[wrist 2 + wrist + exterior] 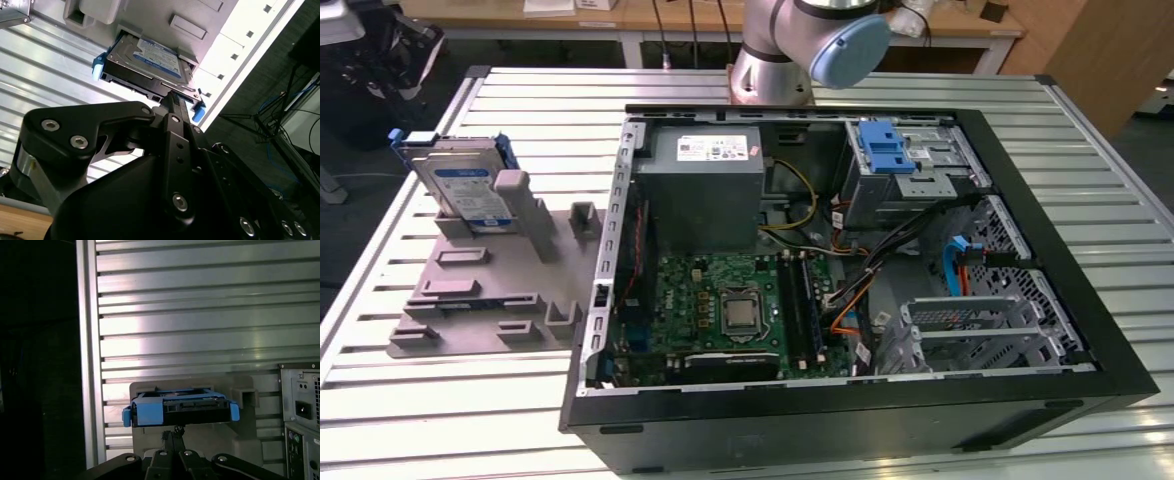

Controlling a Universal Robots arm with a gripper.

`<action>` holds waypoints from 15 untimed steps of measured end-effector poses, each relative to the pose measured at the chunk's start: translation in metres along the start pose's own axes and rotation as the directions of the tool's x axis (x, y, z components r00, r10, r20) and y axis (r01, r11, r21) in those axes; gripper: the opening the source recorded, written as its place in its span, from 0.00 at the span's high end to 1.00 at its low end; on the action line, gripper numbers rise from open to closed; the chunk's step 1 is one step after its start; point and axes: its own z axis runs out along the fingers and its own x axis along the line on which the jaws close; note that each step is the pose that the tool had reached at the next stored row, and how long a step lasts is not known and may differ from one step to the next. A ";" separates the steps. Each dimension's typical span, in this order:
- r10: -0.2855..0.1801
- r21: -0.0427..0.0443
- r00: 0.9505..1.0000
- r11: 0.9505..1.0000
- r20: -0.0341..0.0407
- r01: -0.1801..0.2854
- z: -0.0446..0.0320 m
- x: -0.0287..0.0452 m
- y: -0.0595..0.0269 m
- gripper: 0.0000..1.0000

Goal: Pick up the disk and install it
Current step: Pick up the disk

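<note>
The disk [464,190] is silver, white-and-blue labelled, blue-framed — its stand [480,295] grey, the table [454,400] ribbed silver.

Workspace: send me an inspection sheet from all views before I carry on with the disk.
Surface: slatted metal table; a grey plate lies on it, at the exterior view's left of the open case.
Job's things: disk stands upright in a holder on the plate, blue frame on; cage with a blue latch inside the case.
Clutter: empty holders on the plate.
Grippers: gripper shut, holding nothing, aimed at the disk's edge, apart from it.
Cables: black, yellow and orange cables inside the case.
Surroundings: wooden bench behind the table; arm base at the table's far edge.
</note>
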 end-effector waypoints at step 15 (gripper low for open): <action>-0.050 0.001 0.999 0.999 -0.002 0.050 0.0000 0.0001 0.0000 0.89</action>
